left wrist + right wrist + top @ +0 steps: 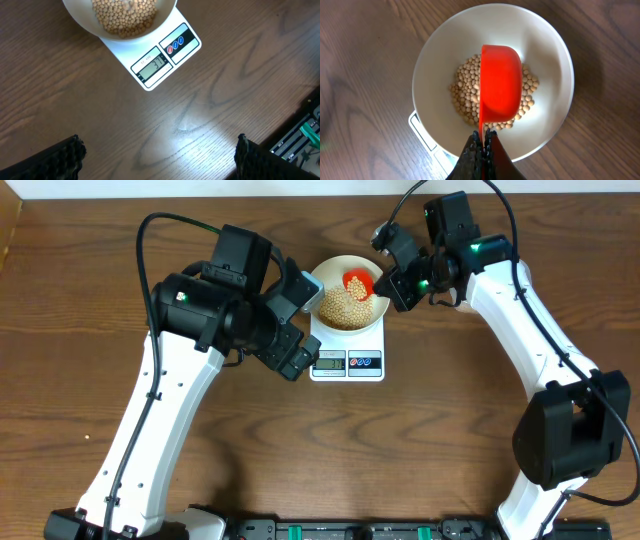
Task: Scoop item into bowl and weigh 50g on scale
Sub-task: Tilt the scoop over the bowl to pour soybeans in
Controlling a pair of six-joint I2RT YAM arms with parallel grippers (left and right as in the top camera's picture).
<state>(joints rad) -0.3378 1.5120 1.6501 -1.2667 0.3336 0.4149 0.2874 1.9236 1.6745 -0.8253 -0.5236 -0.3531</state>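
Beans (465, 92), small, round, pale-tan, sit heaped in the round white bowl (547, 52) on the white digital scale (186, 31), display (152, 65) apparently 37, short of fifty! Right gripper (482, 145) pinches the red plastic scoop (500, 80) tipped over them; left gripper (160, 155) gapes empty.

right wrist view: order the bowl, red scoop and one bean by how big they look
1. bowl
2. scoop, nearer the camera, so it looks larger than it really is
3. bean, by far the smallest

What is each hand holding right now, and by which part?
Right hand pinches the red scoop by its thin handle, over the bowl. Left hand holds nothing.
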